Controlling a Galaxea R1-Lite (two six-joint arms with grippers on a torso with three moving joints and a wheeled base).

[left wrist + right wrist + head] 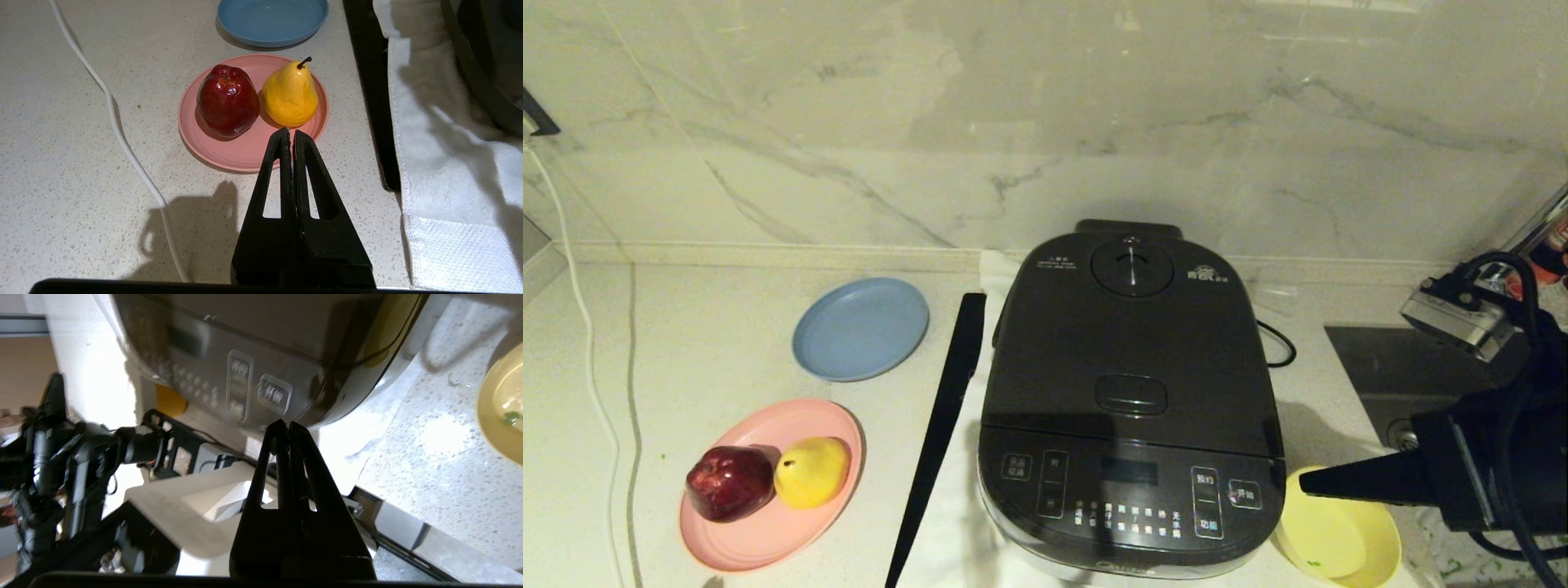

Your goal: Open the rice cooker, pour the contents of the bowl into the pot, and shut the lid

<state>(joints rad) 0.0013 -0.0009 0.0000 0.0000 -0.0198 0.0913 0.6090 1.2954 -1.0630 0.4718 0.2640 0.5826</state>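
Cooker (1131, 392), the large dark grey-black rounded-square appliance, sits mid-counter with its dark hinged lid (1129, 327) down; its oblong latch button (1131, 394) lies on the lid top just behind the front touch panel (1127, 490). Long axis of the button runs left-right across the cooker.

Right gripper (1305, 483): fingers pressed together, holding nothing, tip just off the cooker's front right corner, pointing toward it and hovering above the small pale-yellow plastic bowl (1339, 539), which stands on the counter (686, 343) touching or nearly touching that corner. Only a fleck of green shows in the bowl (511, 415), so it looks almost empty.

Left gripper (291, 132): fingers also shut and empty, parked to the cooker's left, short of the near rim of the pink plate (229, 155).

Judgement: right arm is nearer the button, which lies up and back-left of its tip.
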